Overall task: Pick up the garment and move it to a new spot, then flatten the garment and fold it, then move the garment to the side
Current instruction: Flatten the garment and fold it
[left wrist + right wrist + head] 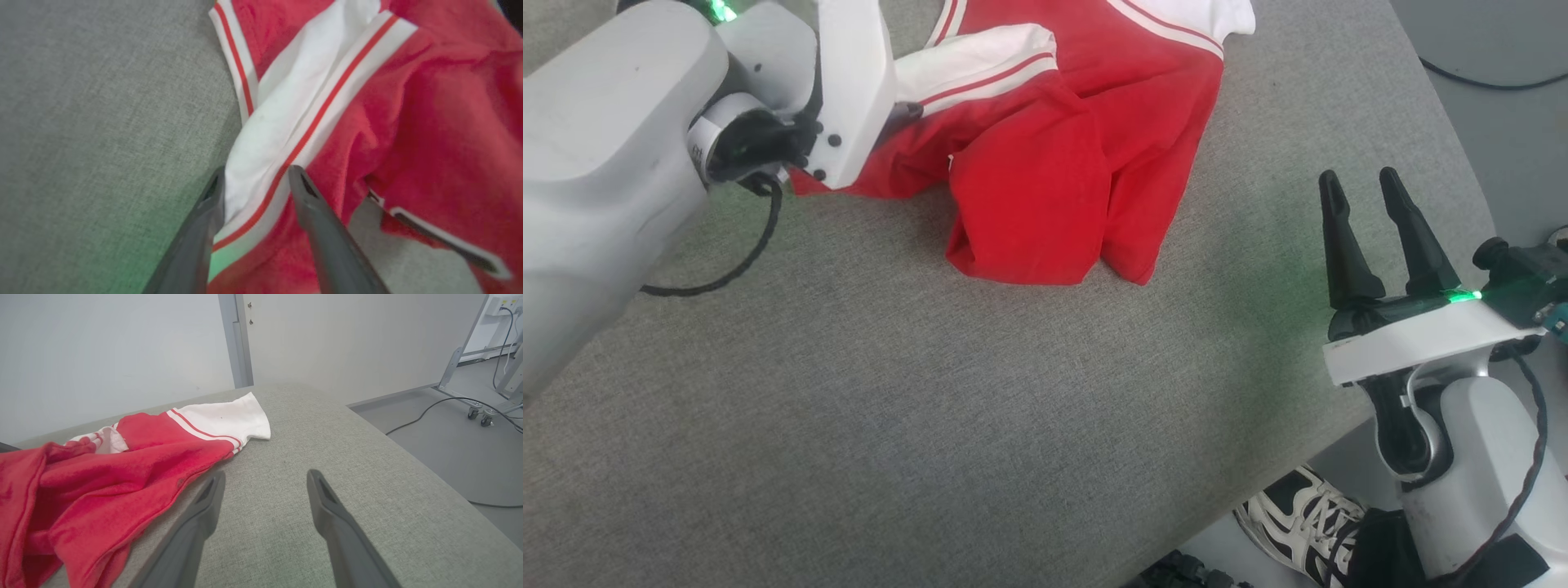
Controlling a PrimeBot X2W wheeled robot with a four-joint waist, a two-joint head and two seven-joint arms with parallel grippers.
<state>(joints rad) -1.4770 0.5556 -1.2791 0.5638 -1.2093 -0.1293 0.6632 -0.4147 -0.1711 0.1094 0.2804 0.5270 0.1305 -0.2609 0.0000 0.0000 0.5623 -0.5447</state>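
My left pincer (256,171) stands apart around the white sleeve (286,102) of the garment (1045,188), near the far edge of the table (931,392). I should pinch plenty of cloth. My right pincer (1359,174) hangs apart.

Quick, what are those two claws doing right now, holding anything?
Left gripper: open, fingers either side of the garment, at its white sleeve.
Right gripper: open, empty.

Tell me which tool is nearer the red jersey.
Left. The left tool straddles the white striped sleeve of the jersey, a finger either side. The right tool stands open over the grey table, apart from the jersey, off its right edge.
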